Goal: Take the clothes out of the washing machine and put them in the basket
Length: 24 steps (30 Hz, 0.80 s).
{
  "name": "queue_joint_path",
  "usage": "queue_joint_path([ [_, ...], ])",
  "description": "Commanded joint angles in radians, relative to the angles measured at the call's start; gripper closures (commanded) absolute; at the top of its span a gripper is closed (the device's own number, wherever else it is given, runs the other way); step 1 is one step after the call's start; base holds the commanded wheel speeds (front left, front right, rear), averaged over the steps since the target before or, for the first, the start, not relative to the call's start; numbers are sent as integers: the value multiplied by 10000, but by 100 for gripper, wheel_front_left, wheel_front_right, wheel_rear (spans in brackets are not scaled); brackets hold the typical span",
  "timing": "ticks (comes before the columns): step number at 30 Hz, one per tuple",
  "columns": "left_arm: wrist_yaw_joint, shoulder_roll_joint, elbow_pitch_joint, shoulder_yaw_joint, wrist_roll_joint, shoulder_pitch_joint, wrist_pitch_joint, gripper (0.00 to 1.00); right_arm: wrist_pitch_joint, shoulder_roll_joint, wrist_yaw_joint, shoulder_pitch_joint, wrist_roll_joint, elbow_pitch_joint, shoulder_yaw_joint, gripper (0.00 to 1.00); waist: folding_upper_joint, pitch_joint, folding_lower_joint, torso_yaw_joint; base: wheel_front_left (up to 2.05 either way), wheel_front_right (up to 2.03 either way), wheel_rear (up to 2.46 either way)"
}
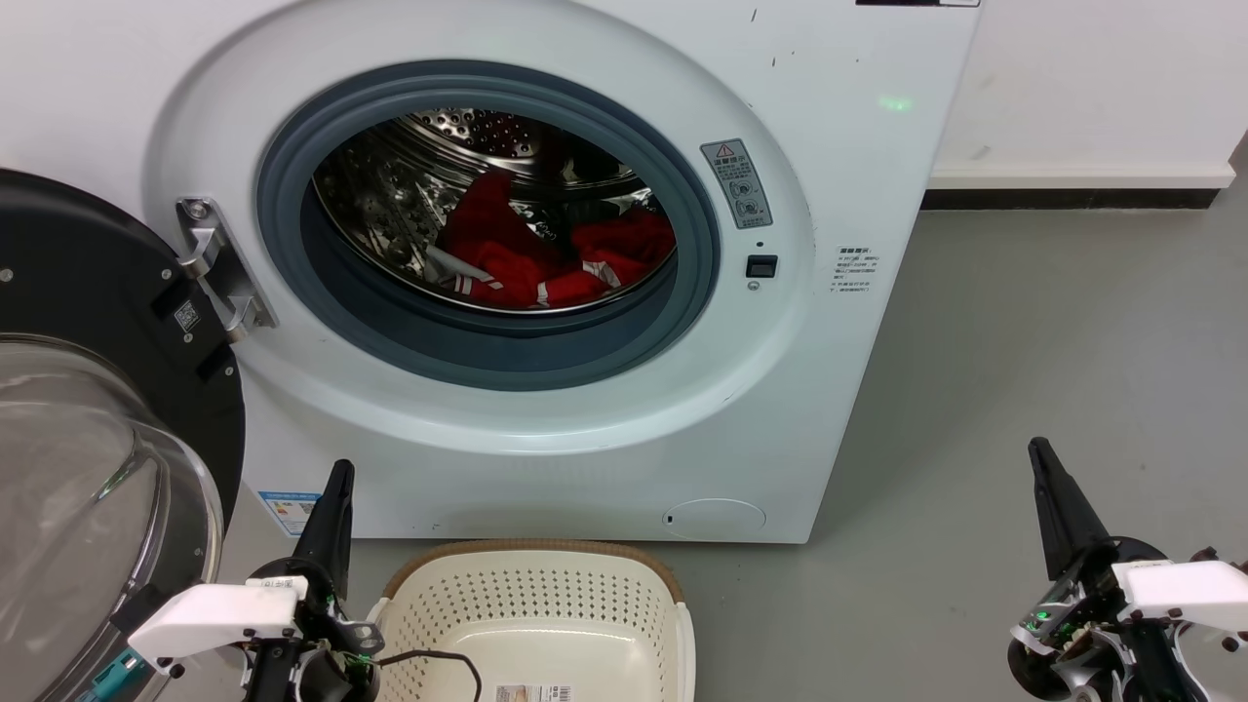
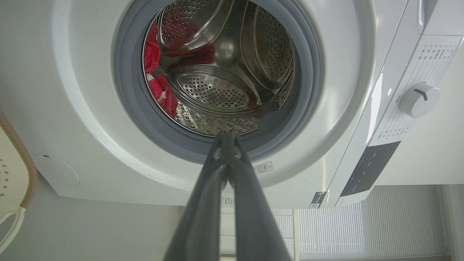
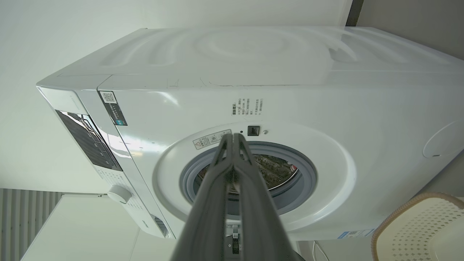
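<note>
- Clothes lie at the drum's bottom; the washer door is open.
- Basket stands on the floor before the washer.
- Left gripper, fingers pressed together, is at the basket's left edge.
- Right gripper, fingers also pressed together, is well to the right.

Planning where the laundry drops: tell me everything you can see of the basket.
The basket is cream-white perforated plastic with a brown woven-look rim, upright on the grey floor just before the washing machine, empty as far as shown. A label sticker lies inside, and a thin black cable crosses its left side.
</note>
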Motion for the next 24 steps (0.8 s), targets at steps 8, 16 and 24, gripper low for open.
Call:
queue_joint_path([
  [8,-40,-20,-7,26,-23,-58,20,100,23,-51,0,-122,38,14,-3,100,0,0,0,0,0,0,0],
  [16,-40,-20,-7,26,-23,-58,20,100,23,-51,0,-122,38,14,-3,100,0,0,0,0,0,0,0],
  [24,-40,-20,-7,26,-23,-58,20,100,23,-51,0,-122,38,14,-3,100,0,0,0,0,0,0,0],
])
